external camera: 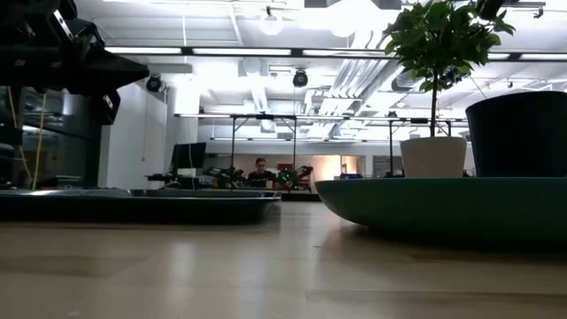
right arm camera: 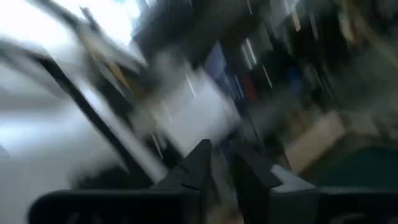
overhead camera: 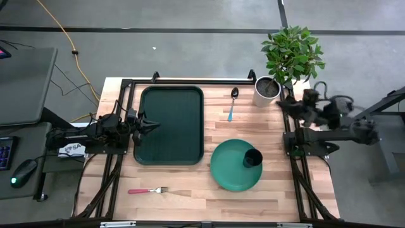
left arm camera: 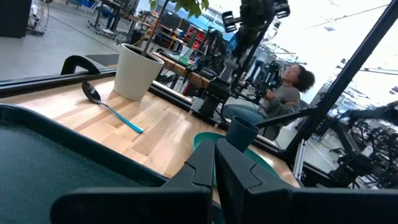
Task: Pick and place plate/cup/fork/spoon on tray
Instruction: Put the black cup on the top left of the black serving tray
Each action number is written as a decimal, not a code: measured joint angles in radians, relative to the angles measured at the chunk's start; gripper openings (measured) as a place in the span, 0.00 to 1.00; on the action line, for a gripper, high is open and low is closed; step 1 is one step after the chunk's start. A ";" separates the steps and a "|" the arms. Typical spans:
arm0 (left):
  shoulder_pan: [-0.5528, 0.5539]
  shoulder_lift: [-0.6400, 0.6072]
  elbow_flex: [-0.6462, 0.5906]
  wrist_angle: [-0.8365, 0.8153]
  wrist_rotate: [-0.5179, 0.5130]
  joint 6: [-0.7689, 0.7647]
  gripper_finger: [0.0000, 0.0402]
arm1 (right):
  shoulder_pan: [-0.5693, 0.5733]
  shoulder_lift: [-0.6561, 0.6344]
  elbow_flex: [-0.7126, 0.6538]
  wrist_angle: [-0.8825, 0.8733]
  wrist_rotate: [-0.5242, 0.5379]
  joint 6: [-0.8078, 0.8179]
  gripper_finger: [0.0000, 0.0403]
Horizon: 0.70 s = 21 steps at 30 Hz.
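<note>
The dark green tray lies at the table's left middle. The teal plate rests flat on the table to its right, and the dark cup stands upright on the plate's right part. The blue-handled spoon lies on the wood by the far edge. The pink-handled fork lies near the front edge. My left gripper is shut and empty, above the tray's left side. My right gripper is at the table's right, beside the white pot, with a narrow gap between its fingers in the blurred right wrist view.
A white pot with a green plant stands at the far right, close to the spoon's bowl. Black frame rails run along the table's left, right and far sides. Bare wood lies between the tray and the plate. A person sits beyond the table.
</note>
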 joint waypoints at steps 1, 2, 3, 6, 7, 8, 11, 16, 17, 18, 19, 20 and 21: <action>0.000 0.000 0.000 0.000 0.000 0.000 0.00 | 0.000 0.060 0.078 -0.169 -0.051 0.004 0.19; 0.000 0.000 0.000 0.000 0.000 0.000 0.00 | 0.000 0.119 0.143 -0.323 -0.103 0.007 0.23; 0.000 0.000 0.000 0.000 0.000 0.000 0.00 | 0.000 0.184 0.206 -0.478 -0.156 0.007 0.26; 0.000 0.000 0.000 0.000 0.000 0.000 0.00 | 0.016 0.346 0.326 -0.844 -0.319 0.037 0.35; 0.000 0.000 0.000 0.000 0.000 0.000 0.00 | 0.027 0.392 0.344 -0.943 -0.348 0.066 0.37; 0.000 0.000 0.000 0.000 0.000 0.000 0.00 | 0.040 0.434 0.355 -1.028 -0.358 0.104 0.38; 0.000 0.000 0.000 0.000 0.000 0.000 0.00 | 0.088 0.525 0.356 -1.169 -0.314 0.199 0.40; 0.000 0.000 0.000 0.000 0.000 0.000 0.00 | 0.173 0.606 0.294 -1.044 -0.228 0.356 0.41; 0.000 0.000 0.000 0.000 0.000 0.000 0.00 | 0.188 0.618 0.287 -1.006 -0.218 0.373 0.41; 0.000 0.000 0.000 0.000 0.000 0.000 0.00 | 0.201 0.631 0.281 -0.975 -0.209 0.386 0.41; 0.000 0.000 0.000 0.000 0.000 0.000 0.00 | 0.212 0.645 0.281 -0.957 -0.197 0.399 0.41; 0.000 0.000 0.000 0.000 0.000 0.000 0.00 | 0.224 0.663 0.281 -0.948 -0.179 0.409 0.41; 0.000 0.000 0.000 0.000 0.000 0.000 0.00 | 0.234 0.679 0.281 -0.952 -0.168 0.420 0.41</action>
